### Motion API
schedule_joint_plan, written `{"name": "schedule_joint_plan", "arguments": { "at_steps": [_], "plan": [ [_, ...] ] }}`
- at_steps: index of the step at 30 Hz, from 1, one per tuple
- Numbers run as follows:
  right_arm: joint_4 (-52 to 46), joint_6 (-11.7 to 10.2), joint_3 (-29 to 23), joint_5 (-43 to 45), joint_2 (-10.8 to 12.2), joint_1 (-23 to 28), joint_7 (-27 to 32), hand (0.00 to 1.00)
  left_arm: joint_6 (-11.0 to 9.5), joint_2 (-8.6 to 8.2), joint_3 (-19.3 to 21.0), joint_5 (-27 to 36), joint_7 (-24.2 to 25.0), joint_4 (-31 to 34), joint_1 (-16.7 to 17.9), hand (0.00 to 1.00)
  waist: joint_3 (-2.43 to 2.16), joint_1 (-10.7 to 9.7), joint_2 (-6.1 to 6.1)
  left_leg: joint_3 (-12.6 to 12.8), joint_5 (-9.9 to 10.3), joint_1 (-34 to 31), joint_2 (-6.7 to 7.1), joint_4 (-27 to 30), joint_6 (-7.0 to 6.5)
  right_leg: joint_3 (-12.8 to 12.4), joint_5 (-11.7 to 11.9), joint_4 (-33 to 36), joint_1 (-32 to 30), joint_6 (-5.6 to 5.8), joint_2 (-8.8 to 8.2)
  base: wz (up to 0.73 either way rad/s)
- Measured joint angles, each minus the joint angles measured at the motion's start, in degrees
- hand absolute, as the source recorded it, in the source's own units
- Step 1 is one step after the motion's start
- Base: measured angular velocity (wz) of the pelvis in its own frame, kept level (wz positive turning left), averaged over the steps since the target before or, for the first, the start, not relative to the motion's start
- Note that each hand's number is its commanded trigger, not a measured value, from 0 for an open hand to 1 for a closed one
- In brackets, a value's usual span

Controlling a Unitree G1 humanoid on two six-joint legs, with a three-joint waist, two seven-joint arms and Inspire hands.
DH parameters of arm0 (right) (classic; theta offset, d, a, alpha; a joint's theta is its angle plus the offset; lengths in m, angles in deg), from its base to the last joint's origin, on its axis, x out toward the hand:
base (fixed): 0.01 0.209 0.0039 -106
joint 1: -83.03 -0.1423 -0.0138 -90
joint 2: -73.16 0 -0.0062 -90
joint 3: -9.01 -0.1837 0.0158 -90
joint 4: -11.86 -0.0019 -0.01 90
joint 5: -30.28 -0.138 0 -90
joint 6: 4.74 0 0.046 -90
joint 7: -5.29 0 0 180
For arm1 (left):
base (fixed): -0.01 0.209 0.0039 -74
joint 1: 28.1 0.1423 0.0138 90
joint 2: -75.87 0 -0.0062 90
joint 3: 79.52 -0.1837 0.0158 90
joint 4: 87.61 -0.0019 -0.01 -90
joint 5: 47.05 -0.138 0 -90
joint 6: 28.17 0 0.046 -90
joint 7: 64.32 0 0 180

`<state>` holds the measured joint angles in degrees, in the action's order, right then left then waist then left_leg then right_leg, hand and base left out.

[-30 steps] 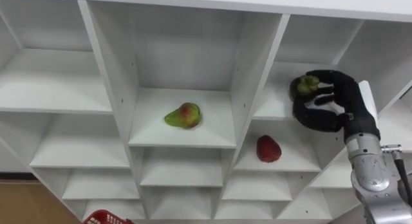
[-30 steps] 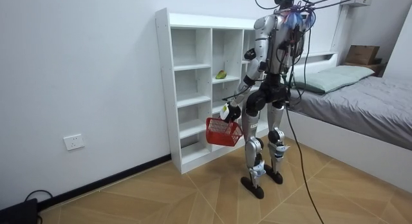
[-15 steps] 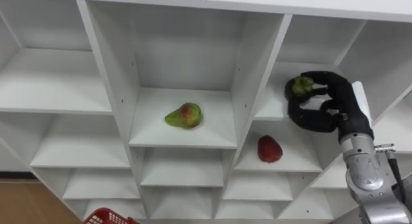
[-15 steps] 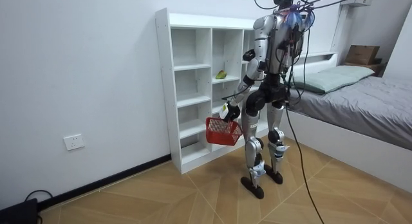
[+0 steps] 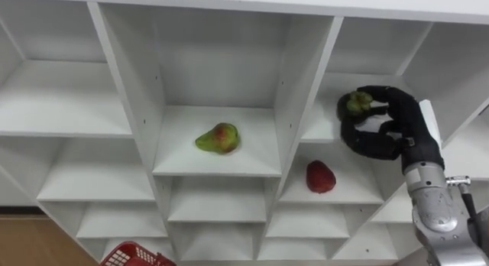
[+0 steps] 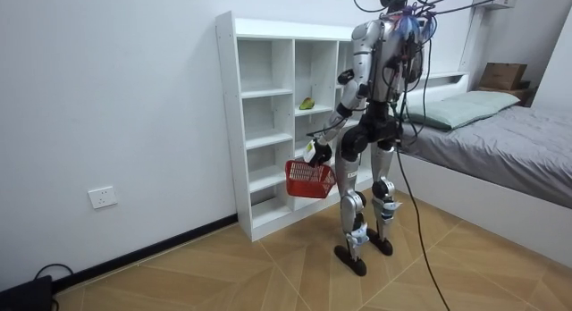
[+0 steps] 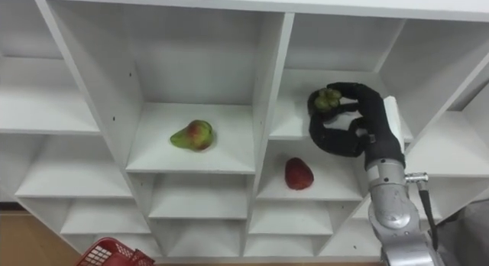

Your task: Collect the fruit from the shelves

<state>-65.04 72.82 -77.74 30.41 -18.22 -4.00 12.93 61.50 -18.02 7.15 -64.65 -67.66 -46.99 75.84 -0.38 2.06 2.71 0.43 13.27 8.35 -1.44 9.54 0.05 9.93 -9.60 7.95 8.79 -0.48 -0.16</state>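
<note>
Now clutches a green fruit (image 5: 356,103) in the right hand (image 5: 409,122) at the white closet (image 5: 298,82), grips a red basket (image 6: 309,180) in the left hand (image 6: 311,153).

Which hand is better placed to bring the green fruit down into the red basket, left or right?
Right. The right hand is curled round the green fruit at the closet's right column. The left hand, down low, holds the red basket, so it only has to keep the basket ready.
</note>
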Motion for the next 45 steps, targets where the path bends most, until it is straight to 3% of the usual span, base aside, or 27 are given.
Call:
{"name": "schedule_joint_plan", "arguments": {
  "at_steps": [4,13,19,24,28,36,45],
  "plan": [
    [-6.53,-0.02,0.31,-2.43,1.68,4.77,-3.70,1.00,-0.17,-0.33,0.57,0.05,-0.15,-0.41,-0.10,1.00,-0.09,-0.22,-0.79,1.41,0.02,-0.12,-0.20,-0.19,0.05,-1.15,0.01,0.55,-1.05,-0.02,0.18,-0.18],
    [-10.67,1.10,-0.61,-8.57,2.70,7.82,-10.50,1.00,-0.67,-1.05,1.11,1.57,-0.11,-0.76,0.03,1.00,-0.17,-0.66,-0.72,2.65,0.03,-1.03,-0.29,-0.11,0.04,-2.35,0.08,0.83,-2.60,-0.13,0.29,-0.07],
    [-10.21,1.42,1.65,-14.08,2.85,10.78,-17.69,1.00,-2.74,-1.12,0.99,6.08,0.77,-1.47,-0.92,1.00,-0.18,-0.90,-0.56,3.83,0.02,-0.81,-0.37,-0.20,0.05,-3.51,0.11,0.89,-2.99,-0.16,0.38,-0.10],
    [-10.14,5.97,5.52,-14.28,2.18,13.23,-25.50,1.00,-2.99,-1.19,0.93,9.18,1.62,-2.43,-4.40,1.00,0.41,-0.26,0.43,4.37,0.02,-1.84,-0.47,0.01,0.04,-3.69,0.16,2.05,-4.54,-0.22,0.39,-0.05],
    [-10.19,6.33,7.07,-14.26,2.24,13.32,-30.47,1.00,-3.83,-1.41,0.78,10.87,1.82,-2.40,-5.37,1.00,0.48,-0.03,0.59,4.96,0.00,-2.83,-0.45,0.23,0.01,-4.22,0.21,2.72,-5.99,-0.26,0.36,-0.08],
    [-10.19,6.33,7.76,-14.27,2.39,13.30,-35.24,1.00,-4.15,-1.46,-0.03,13.64,1.85,-1.06,-6.72,1.00,0.24,-0.03,1.10,4.85,0.00,-3.98,-0.51,1.00,0.01,-4.12,0.24,2.80,-6.81,-0.32,0.33,0.00],
    [-8.80,6.34,12.20,-14.27,2.72,13.28,-35.81,1.00,-5.38,-1.44,-4.35,17.11,1.59,6.80,-9.02,1.00,0.65,0.43,1.51,4.11,-0.03,-6.97,-0.56,2.39,0.03,-3.52,0.47,3.91,-9.77,-0.61,0.19,0.02]
  ]
}}
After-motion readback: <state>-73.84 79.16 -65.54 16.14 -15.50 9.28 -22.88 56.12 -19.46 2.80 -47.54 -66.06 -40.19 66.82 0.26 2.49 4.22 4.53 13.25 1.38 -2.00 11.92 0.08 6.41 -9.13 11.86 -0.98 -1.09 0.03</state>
